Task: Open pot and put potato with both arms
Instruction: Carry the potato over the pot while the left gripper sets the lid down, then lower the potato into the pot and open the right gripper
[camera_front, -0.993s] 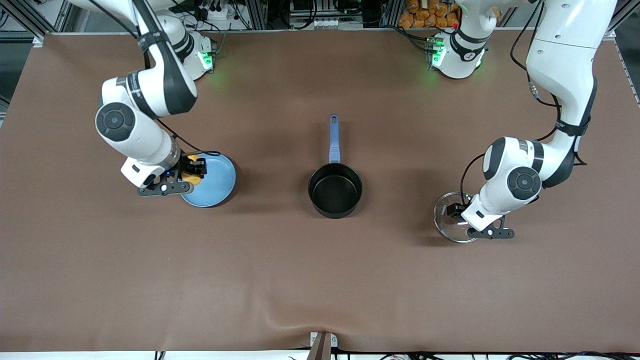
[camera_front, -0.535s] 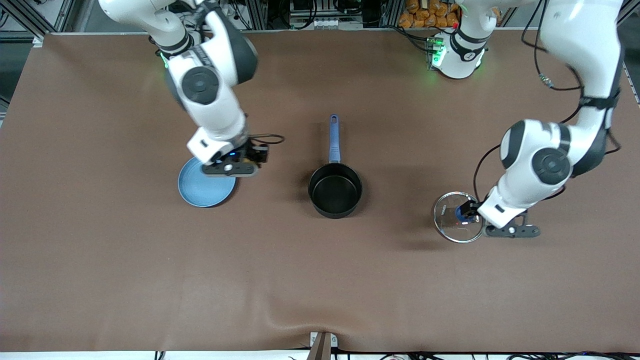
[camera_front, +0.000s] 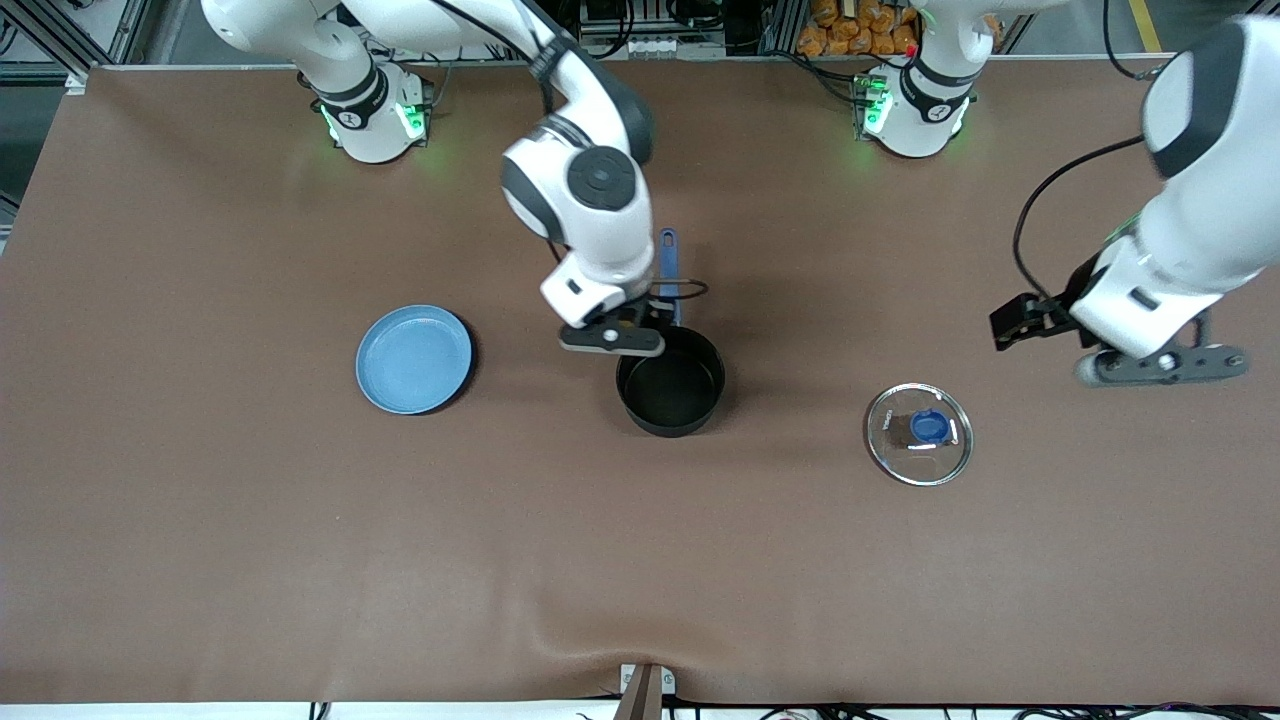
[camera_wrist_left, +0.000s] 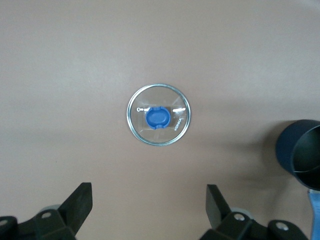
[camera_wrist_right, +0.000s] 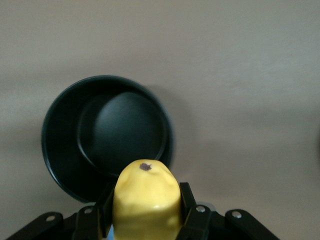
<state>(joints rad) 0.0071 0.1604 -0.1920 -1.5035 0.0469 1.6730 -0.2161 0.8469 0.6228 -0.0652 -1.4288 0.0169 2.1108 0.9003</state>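
The black pot (camera_front: 670, 385) stands uncovered at mid-table, its blue handle (camera_front: 668, 262) pointing toward the robots' bases. My right gripper (camera_front: 652, 314) hangs over the pot's rim at the handle end, shut on the yellow potato (camera_wrist_right: 146, 197). The right wrist view shows the pot (camera_wrist_right: 107, 135) empty below the potato, which is hidden under the hand in the front view. The glass lid (camera_front: 919, 434) with its blue knob (camera_front: 931, 427) lies flat on the table toward the left arm's end. My left gripper (camera_front: 1020, 322) is open and empty in the air, off to the side of the lid (camera_wrist_left: 159, 114).
A blue plate (camera_front: 414, 359) lies bare on the table toward the right arm's end, beside the pot. A brown cloth covers the table, with a wrinkle at its near edge (camera_front: 640, 640). The pot's rim (camera_wrist_left: 300, 150) also shows in the left wrist view.
My right gripper lifted the potato off the blue plate and carried it over the pot. My left gripper rose and moved away from the lid.
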